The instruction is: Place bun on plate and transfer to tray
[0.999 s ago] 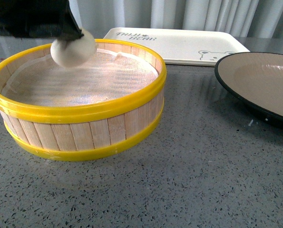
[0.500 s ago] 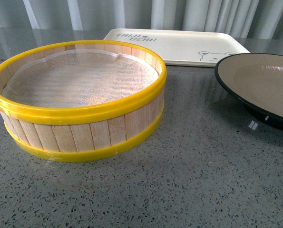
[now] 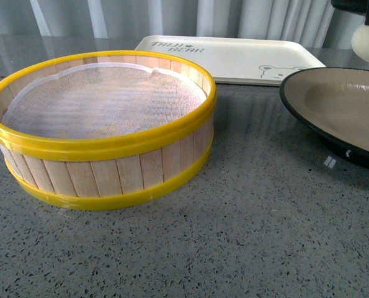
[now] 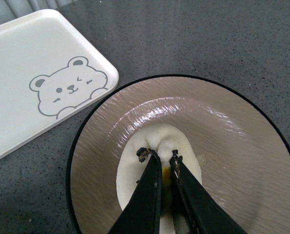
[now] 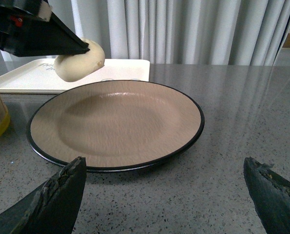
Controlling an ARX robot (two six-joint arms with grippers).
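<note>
My left gripper (image 4: 160, 157) is shut on the cream-white bun (image 4: 157, 146) and holds it in the air above the tan plate with the black rim (image 4: 242, 141). The bun shows at the top right of the front view (image 3: 367, 42), above the plate (image 3: 358, 105), and in the right wrist view (image 5: 80, 60) over the plate's far left side (image 5: 120, 122). The cream-white tray with the bear face (image 3: 234, 59) lies behind the plate, also in the left wrist view (image 4: 32, 73). My right gripper (image 5: 166, 190) is open and empty, low over the table in front of the plate.
A yellow-rimmed wooden steamer basket (image 3: 103, 133) with a white mesh liner stands empty at the left. Grey speckled tabletop (image 3: 246, 236) lies in front. Pale curtains hang behind.
The bun has gone from over the steamer basket at the left to above the plate at the right, held by my left gripper. The basket is now empty.
</note>
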